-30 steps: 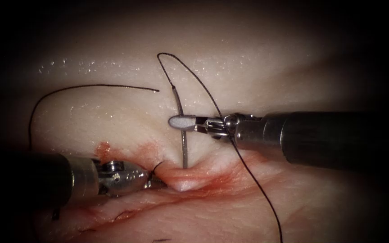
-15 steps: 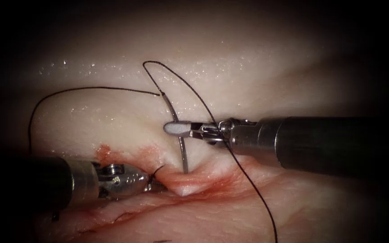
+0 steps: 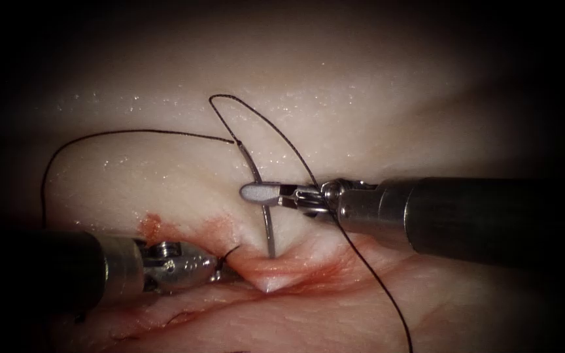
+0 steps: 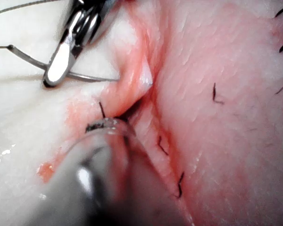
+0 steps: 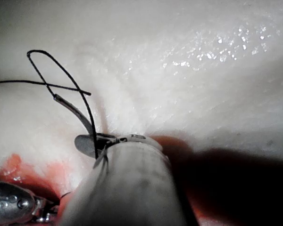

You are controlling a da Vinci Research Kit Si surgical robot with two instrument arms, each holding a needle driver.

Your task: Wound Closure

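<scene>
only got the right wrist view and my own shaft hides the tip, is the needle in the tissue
Observer: Yes. The endoscope view shows the needle, held mid-curve by the right tool, with its tip in a raised fold of the tissue.
Operator: whats the left tool holding
Observer: The left tool has its fingers shut on the tissue edge, just left of the needle's entry.
Operator: and the thread
Observer: The thread crosses the right tool's wrist and runs off the endoscope view's lower edge.

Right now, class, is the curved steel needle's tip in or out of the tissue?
In. The curved steel needle, held mid-curve by the right end effector, runs down into the pale pork tissue at the cut's raised edge.
</scene>
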